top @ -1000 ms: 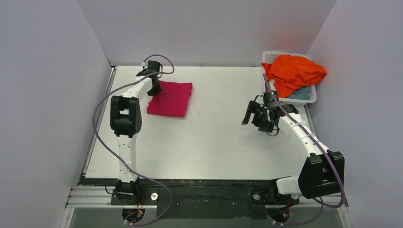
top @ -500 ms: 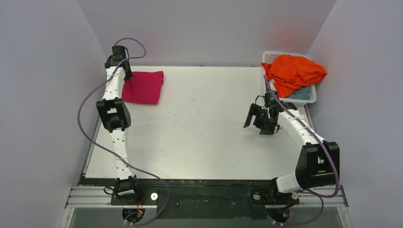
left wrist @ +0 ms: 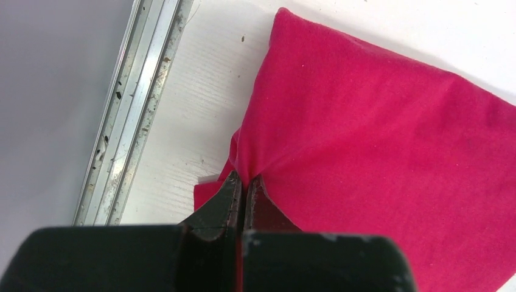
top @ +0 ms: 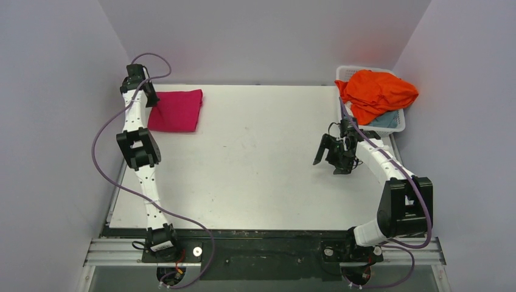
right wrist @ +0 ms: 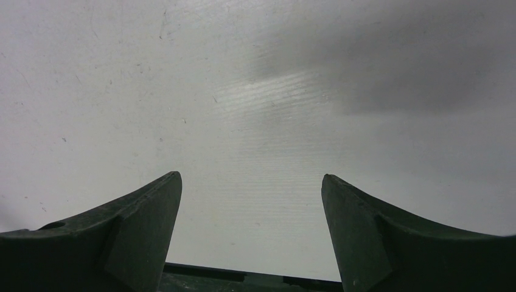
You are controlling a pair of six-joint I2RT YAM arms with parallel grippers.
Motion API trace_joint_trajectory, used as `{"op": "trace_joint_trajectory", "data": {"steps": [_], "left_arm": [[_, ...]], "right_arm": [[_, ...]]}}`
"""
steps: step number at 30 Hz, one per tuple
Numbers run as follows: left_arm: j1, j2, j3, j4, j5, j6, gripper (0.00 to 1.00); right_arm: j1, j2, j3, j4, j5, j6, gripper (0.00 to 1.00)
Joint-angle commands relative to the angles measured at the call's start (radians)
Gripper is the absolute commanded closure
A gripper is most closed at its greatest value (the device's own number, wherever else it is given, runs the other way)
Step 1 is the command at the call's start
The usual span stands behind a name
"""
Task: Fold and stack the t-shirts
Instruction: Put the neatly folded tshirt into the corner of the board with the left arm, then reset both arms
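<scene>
Seen from overhead, the folded magenta-pink t-shirt [top: 176, 111] lies flat at the upper left of the table [top: 255, 176]. Only the left wrist view shows the left gripper [left wrist: 243, 180] pinched tight on the shirt's bunched edge. The right gripper [right wrist: 251, 177] gapes wide, holding nothing, over bare tabletop. At the overhead view's upper right, the orange t-shirt [top: 374, 91] heaps over a white basket [top: 398, 126].

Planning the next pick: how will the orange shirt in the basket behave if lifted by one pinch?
The orange shirt lies crumpled, spilling over the basket rim, so it is probably floppy and will hang and unfurl. It lies on a blue-grey shirt and might drag it along.
</scene>
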Motion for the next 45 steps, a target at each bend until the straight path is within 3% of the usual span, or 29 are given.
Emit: {"op": "trace_joint_trajectory", "data": {"steps": [1, 8, 9, 10, 11, 15, 17, 19, 23, 26, 28, 31, 36, 38, 40, 42, 45], "left_arm": [[0.016, 0.007, 0.071, 0.047, 0.041, -0.019, 1.00], [0.034, -0.011, 0.042, 0.053, 0.041, -0.051, 1.00], [0.031, -0.017, 0.034, 0.060, 0.039, -0.048, 0.96], [0.027, -0.030, 0.020, 0.061, 0.026, -0.044, 0.91], [0.019, -0.035, 0.015, 0.061, 0.008, -0.041, 0.73], [-0.029, -0.105, 0.009, 0.048, -0.109, 0.020, 0.29], [-0.063, -0.161, 0.008, 0.058, -0.234, 0.069, 0.20], [-0.093, -0.224, 0.008, 0.079, -0.340, 0.105, 0.18], [-0.116, -0.384, 0.001, 0.084, -0.358, 0.093, 0.16], [-0.124, -0.517, -0.054, 0.048, -0.340, 0.015, 0.14], [-0.126, -0.638, -0.160, 0.039, -0.188, -0.064, 0.14], [-0.147, -0.900, -0.514, 0.122, -0.021, -0.148, 0.13], [-0.334, -1.409, -1.408, 0.563, -0.022, -0.281, 0.12], [-0.372, -1.610, -1.670, 0.697, 0.027, -0.387, 0.11], [-0.397, -1.820, -1.865, 0.754, 0.041, -0.480, 0.11], [-0.419, -1.917, -1.990, 0.809, 0.028, -0.526, 0.11], [-0.458, -1.963, -2.037, 0.722, -0.011, -0.548, 0.10]], "right_arm": [[-0.011, -0.010, 0.017, -0.051, 0.008, 0.005, 0.20], [-0.011, -0.005, 0.021, -0.051, 0.008, 0.015, 0.20], [-0.012, -0.006, 0.021, -0.051, 0.008, 0.017, 0.20], [-0.012, -0.007, 0.023, -0.051, 0.010, 0.017, 0.20], [-0.012, -0.009, 0.024, -0.052, 0.015, 0.020, 0.20], [-0.012, -0.023, 0.035, -0.059, 0.024, 0.030, 0.19], [-0.011, -0.035, 0.044, -0.060, 0.029, 0.033, 0.19], [-0.011, -0.048, 0.048, -0.065, 0.029, 0.039, 0.19], [-0.012, -0.091, 0.044, -0.070, 0.046, 0.047, 0.17], [-0.011, -0.133, 0.037, -0.076, 0.076, 0.046, 0.06], [-0.011, -0.168, 0.025, -0.078, 0.087, 0.046, 0.03], [-0.011, -0.223, -0.006, -0.076, 0.095, 0.050, 0.02], [-0.007, -0.361, -0.091, -0.030, 0.155, 0.070, 0.01], [-0.005, -0.427, -0.139, -0.004, 0.198, 0.088, 0.01], [-0.004, -0.493, -0.188, 0.011, 0.229, 0.098, 0.01], [-0.003, -0.566, -0.244, 0.038, 0.245, 0.106, 0.01], [-0.002, -0.648, -0.310, 0.060, 0.312, 0.114, 0.01]]}}
